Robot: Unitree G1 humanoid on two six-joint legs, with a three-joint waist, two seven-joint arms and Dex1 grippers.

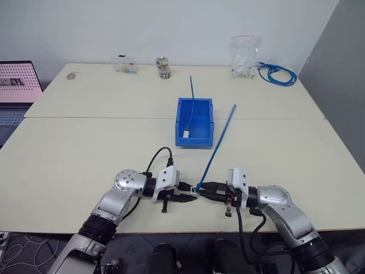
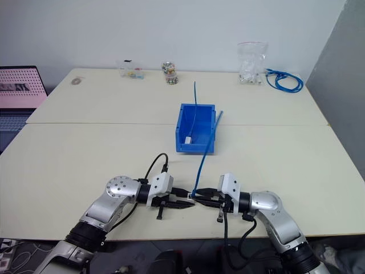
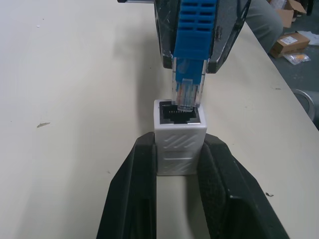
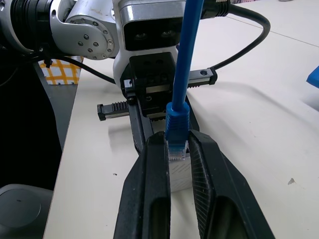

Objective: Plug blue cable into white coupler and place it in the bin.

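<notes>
**Two arms meet tip to tip at the counter's near edge**

Both forearms lie low, jaws facing. Left gripper [image 1: 190,197] pinches the white coupler [image 3: 180,137]; right gripper [image 1: 201,188] pinches the blue cable [image 1: 219,144], plug at the socket mouth. Mid-counter [image 1: 85,154] stands the bin [image 1: 194,123].

No readable text — none anywhere

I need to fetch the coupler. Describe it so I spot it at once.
At the table's near edge, two hands meet tip to tip. The left hand grips the coupler, a small white block with a dark socket. Unlike the white piece in the bin, it faces a clear plug.
</notes>
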